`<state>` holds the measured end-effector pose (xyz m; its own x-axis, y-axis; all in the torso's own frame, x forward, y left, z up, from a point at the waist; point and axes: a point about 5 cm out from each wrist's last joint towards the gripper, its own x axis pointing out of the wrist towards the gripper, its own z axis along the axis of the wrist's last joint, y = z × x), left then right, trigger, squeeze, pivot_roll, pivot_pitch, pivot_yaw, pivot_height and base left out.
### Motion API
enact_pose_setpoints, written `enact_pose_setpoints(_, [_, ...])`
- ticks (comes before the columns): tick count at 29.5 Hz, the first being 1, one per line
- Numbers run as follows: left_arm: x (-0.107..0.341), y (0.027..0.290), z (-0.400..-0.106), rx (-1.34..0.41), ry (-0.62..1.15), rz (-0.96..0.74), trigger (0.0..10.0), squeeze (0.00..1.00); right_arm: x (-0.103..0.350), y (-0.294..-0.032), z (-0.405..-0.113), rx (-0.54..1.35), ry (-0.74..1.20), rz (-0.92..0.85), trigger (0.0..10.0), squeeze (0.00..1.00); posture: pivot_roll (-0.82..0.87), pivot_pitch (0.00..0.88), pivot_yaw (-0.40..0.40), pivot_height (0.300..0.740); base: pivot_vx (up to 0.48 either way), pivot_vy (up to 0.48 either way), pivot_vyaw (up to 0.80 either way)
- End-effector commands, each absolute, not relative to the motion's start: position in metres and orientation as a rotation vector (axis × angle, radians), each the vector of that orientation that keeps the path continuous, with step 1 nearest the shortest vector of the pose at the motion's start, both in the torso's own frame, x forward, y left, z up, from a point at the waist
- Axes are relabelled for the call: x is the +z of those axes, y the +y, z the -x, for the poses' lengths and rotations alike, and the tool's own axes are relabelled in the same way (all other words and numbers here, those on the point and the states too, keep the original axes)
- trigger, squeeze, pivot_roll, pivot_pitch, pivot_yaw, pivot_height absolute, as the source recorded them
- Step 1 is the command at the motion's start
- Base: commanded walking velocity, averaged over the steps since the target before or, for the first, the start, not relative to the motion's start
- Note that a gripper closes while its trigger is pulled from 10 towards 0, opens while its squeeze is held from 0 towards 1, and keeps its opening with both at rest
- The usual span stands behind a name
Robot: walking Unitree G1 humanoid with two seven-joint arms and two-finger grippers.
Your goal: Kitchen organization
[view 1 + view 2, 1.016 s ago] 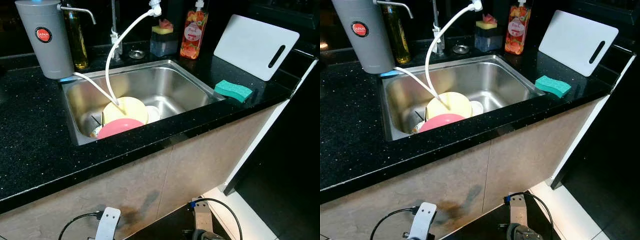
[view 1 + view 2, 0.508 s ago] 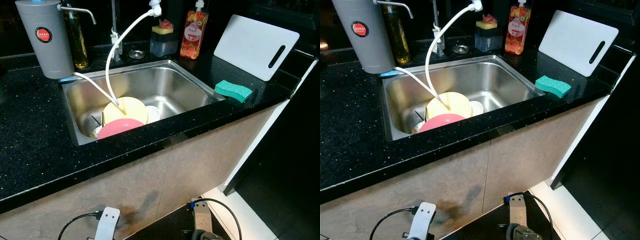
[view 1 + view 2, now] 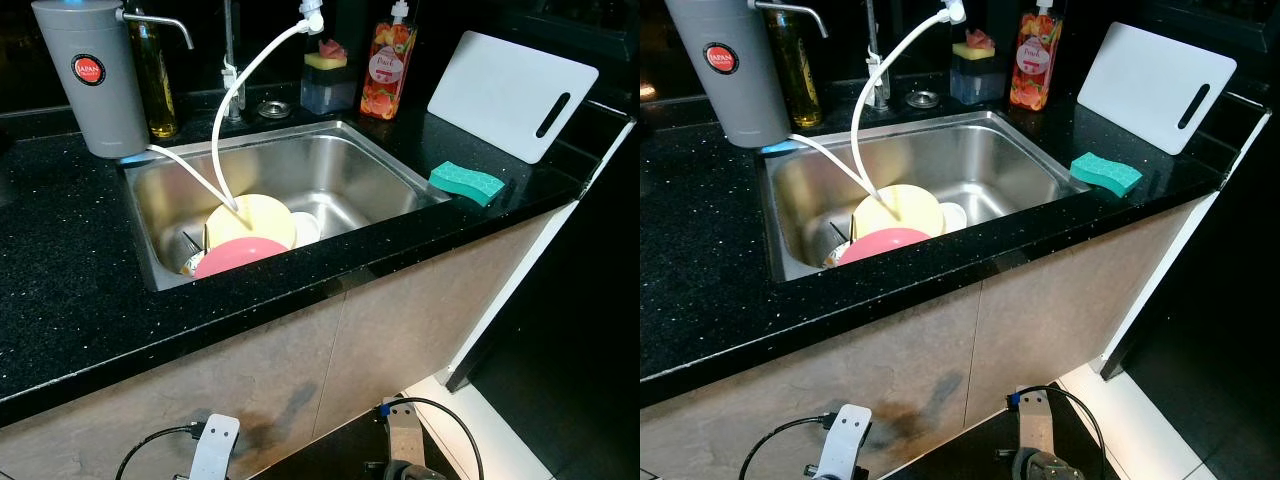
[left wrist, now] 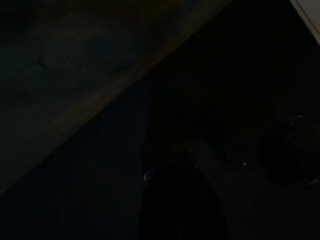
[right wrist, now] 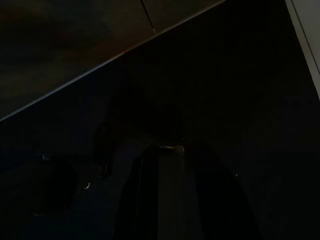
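Black speckled stone makes up the counter (image 3: pixel 70 270), which runs across the head views and ends at a straight front edge above a beige cabinet face (image 3: pixel 330 370). One steel sink (image 3: pixel 340 170) is set into it. Inside lie four dishes, stacked toward the near left corner: one yellow plate (image 3: pixel 262 215), one pink plate (image 3: pixel 235 255) leaning in front of it, one patterned dish left of the pink plate, and one small white dish (image 3: pixel 305 228) just beside them. The right half of the basin is bare steel. Two white hoses (image 3: pixel 235 100) drop into the sink onto the yellow plate.

Behind the sink stand one grey water filter (image 3: pixel 90 80), one oil bottle (image 3: pixel 155 75), one soap bottle (image 3: pixel 385 65) and one sponge holder (image 3: pixel 327 80). To the right, one green sponge (image 3: pixel 466 181) lies near the counter's front edge, and one white cutting board (image 3: pixel 515 90) leans at the back right corner, with open stone between them.

Both arms hang low in front of the cabinet; left end effector (image 4: pixel 180 200) and right end effector (image 5: pixel 165 195) show as dark shapes, and I cannot tell whether their fingers are spread or pressed together
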<state>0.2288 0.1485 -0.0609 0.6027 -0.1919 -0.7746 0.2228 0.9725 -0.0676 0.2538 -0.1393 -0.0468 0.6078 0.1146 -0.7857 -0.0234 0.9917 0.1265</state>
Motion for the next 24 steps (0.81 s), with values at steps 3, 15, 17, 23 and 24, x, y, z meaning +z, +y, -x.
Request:
enact_pose_setpoints(3, [-0.0655,0.1474,-0.2221,-0.24,0.928,-0.024,10.0,0.0,-0.0535,-0.1399,-0.2447,0.076,0.957,-0.103,10.0,0.0,0.05,0.105,-0.069,0.74,0.0,0.0,0.0])
enact_pose_setpoints(15, [-0.0637,0.1476,-0.2248,-0.237,0.923,-0.019,10.0,0.0,-0.0525,-0.142,-0.246,0.075,0.955,-0.099,10.0,0.0,0.06,0.118,-0.068,0.74,0.0,0.0,0.0])
enact_pose_setpoints(17, [-0.0637,0.1475,-0.2248,-0.238,0.923,-0.019,10.0,0.0,-0.0526,-0.1421,-0.2459,0.075,0.955,-0.099,10.0,0.0,0.06,0.118,-0.068,0.74,0.0,0.0,0.0])
enact_pose_setpoints(23, [-0.0634,0.1473,-0.2252,-0.238,0.922,-0.018,10.0,0.0,-0.0528,-0.1426,-0.2456,0.069,0.956,-0.107,10.0,0.0,0.06,0.121,-0.067,0.74,0.0,0.0,0.0])
enact_pose_setpoints(24, [-0.0635,0.1471,-0.2252,-0.236,0.923,-0.015,10.0,0.0,-0.0531,-0.1428,-0.2452,0.065,0.957,-0.111,10.0,0.0,0.06,0.117,-0.07,0.74,0.0,0.0,0.0])
